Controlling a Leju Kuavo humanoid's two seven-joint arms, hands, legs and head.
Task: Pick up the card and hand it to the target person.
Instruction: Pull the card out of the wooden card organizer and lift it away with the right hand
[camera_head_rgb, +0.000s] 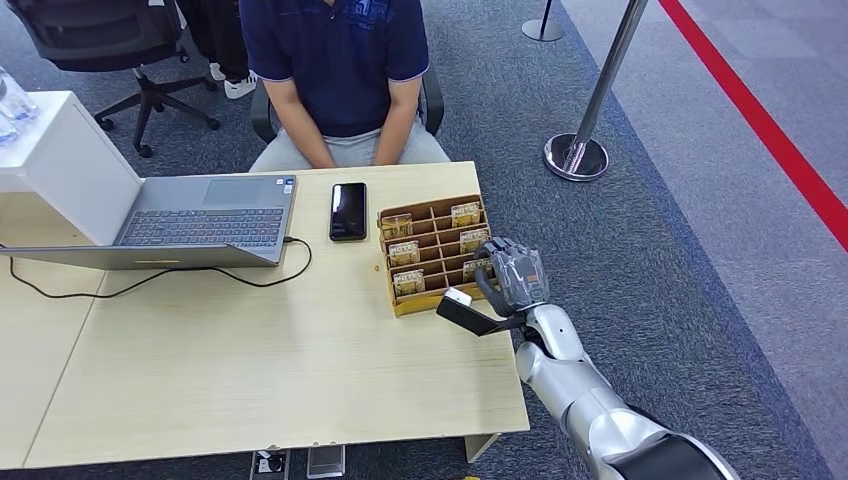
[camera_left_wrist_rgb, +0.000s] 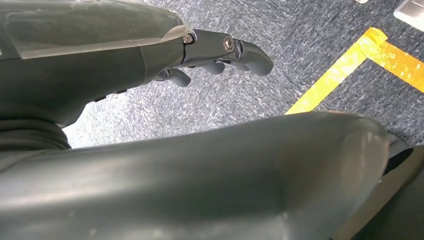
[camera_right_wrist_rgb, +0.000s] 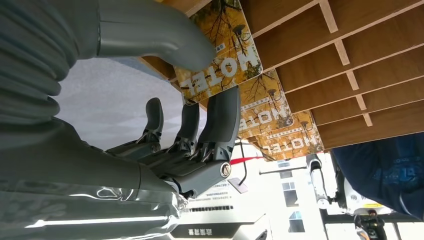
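On desk, head view: wooden card rack (camera_head_rgb: 432, 250) sits nr right edge, toward far side, w/ several yellow cards standing in its slots. Right hand (camera_head_rgb: 512, 275) is at rack's near-right corner, fingers curled over the near slots; a dark bracket w/ a small white block sticks out from the wrist over the desk. Black phone (camera_head_rgb: 348, 211) lies flat just left of rack, apart from it. Open laptop (camera_head_rgb: 205, 222) at far-left part of desk, black cable (camera_head_rgb: 150, 283) looping from it across the top. Person (camera_head_rgb: 340, 75) seated behind far edge, hands in lap. Chrome stanchion (camera_head_rgb: 578, 150) on carpet off desk's far-right corner; red floor line (camera_head_rgb: 760, 120) beyond.

Left wrist view: left hand (camera_left_wrist_rgb: 220, 57) hangs over grey carpet, fingers loosely curled, holding nothing. Yellow floor tape (camera_left_wrist_rgb: 350, 65) nearby.

Right wrist view: card (camera_right_wrist_rgb: 222, 55) marked HOTEL, yellow leaf print, pinched btwn thumb (camera_right_wrist_rgb: 165, 40) on one face and a dark finger on the other; remaining fingers (camera_right_wrist_rgb: 155, 120) stand free beside it. Card is partly in rack's end slot. Two more HOTEL cards (camera_right_wrist_rgb: 280, 125) in next slots behind.
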